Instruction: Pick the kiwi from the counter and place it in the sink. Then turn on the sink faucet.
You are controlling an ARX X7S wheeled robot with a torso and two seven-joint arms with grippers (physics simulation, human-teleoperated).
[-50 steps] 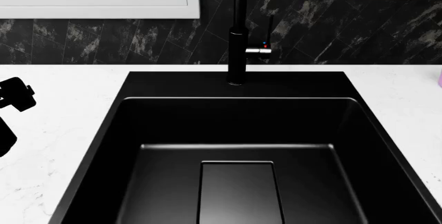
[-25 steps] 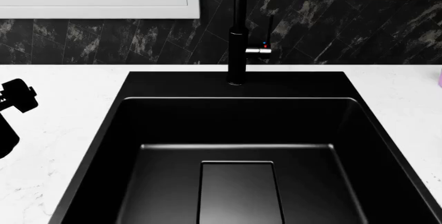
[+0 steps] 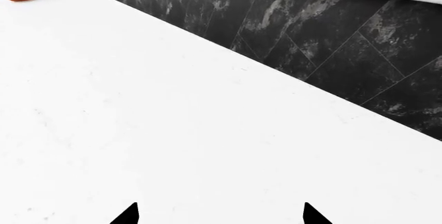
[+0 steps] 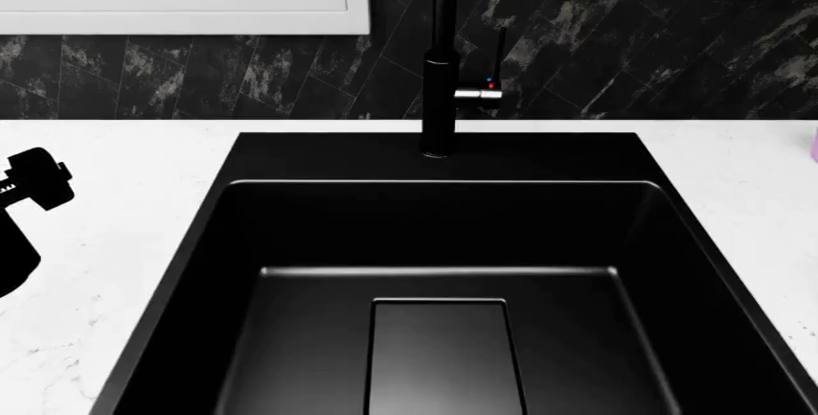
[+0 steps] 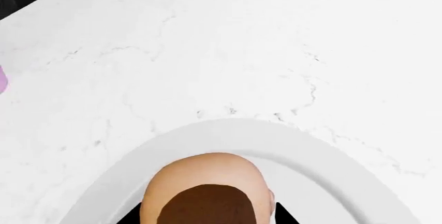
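Nothing of the task looks done yet. Spreading wide, the counter (image 4: 141, 161) frames the sink (image 4: 442, 233), which is empty, and the sink faucet (image 4: 439, 80) is untouched. The kiwi (image 5: 207, 182) is above a white plate (image 5: 324, 157), between the fingers of the right gripper (image 5: 207, 214), whose grip I cannot tell. The left gripper (image 3: 219, 214) is spread and empty.

My left gripper (image 3: 219, 216) has bare counter (image 3: 173, 120) ahead, bounded by the dark wall (image 3: 324, 43). The sink (image 4: 435, 242) gapes open in the middle; only the faucet (image 4: 439, 70) stands at its far rim. A plate (image 5: 332, 157) fills the counter under my right.
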